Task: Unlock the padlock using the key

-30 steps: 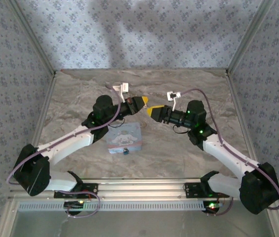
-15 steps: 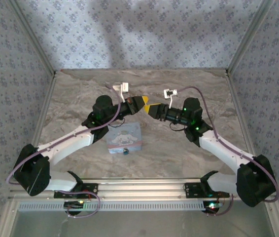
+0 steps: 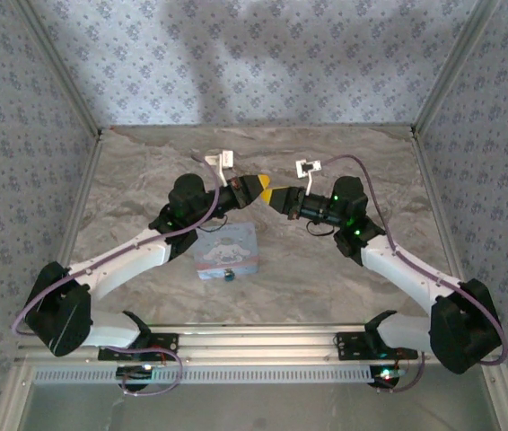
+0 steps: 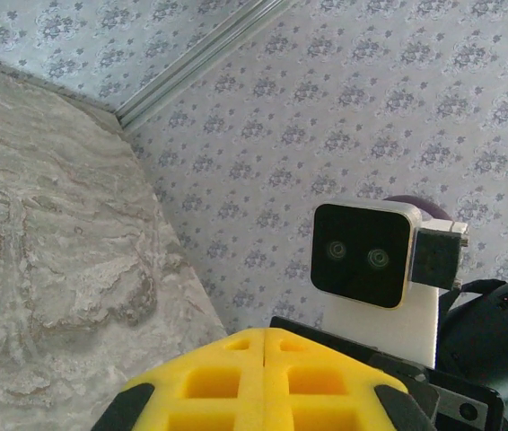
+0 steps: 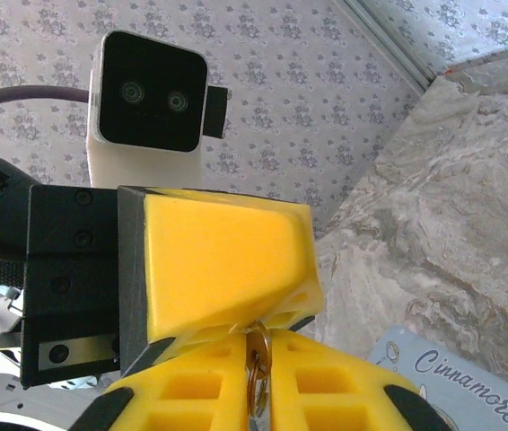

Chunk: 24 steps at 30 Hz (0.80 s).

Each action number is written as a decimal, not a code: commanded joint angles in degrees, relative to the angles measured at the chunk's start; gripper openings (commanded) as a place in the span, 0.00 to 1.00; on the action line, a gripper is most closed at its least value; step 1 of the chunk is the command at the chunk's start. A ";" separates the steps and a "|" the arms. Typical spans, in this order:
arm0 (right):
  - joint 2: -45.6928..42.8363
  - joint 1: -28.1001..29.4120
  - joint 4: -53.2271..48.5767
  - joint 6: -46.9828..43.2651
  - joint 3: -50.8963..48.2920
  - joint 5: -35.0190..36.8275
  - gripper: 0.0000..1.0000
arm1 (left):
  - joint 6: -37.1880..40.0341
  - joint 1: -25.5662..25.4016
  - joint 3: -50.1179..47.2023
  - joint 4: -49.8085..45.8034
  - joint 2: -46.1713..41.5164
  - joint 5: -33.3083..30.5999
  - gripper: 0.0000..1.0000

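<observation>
Top external: left gripper [image 3: 260, 188] and right gripper [image 3: 278, 198] meet tip to tip, midway between the left and right edges of the table [image 3: 326, 278]. The padlock [image 3: 228, 274] lies against the near edge of the tin [image 3: 227, 250].
Left wrist: the left gripper's fingers are pressed together.
Right wrist: the right gripper's fingers are closing on the key [image 5: 255, 377].

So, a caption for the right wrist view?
Right claw closing on a small key held at the left claw's tip.

Pale blue cartoon tin [image 3: 232, 250] is laid flat on the marble-patterned tabletop [image 3: 326, 278]. Enclosure is lined with floral-print walls [image 3: 263, 63] on three sides. Aluminium rail [image 3: 263, 346] is mounted along the near edge.
</observation>
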 commanded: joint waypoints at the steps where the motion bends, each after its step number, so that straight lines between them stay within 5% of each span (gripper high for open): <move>1: -0.23 -0.53 0.59 0.32 0.35 0.98 0.10 | -0.64 -0.53 -1.11 2.83 -0.57 0.31 0.00; 19: -4.24 -2.78 -8.37 -3.38 -1.21 3.30 0.00 | 0.84 -0.56 -2.27 0.09 -3.09 -1.96 0.00; 24: -6.77 -2.72 -19.92 -10.82 0.42 5.25 0.00 | 6.23 -0.43 -0.94 -10.38 -6.87 -4.65 0.40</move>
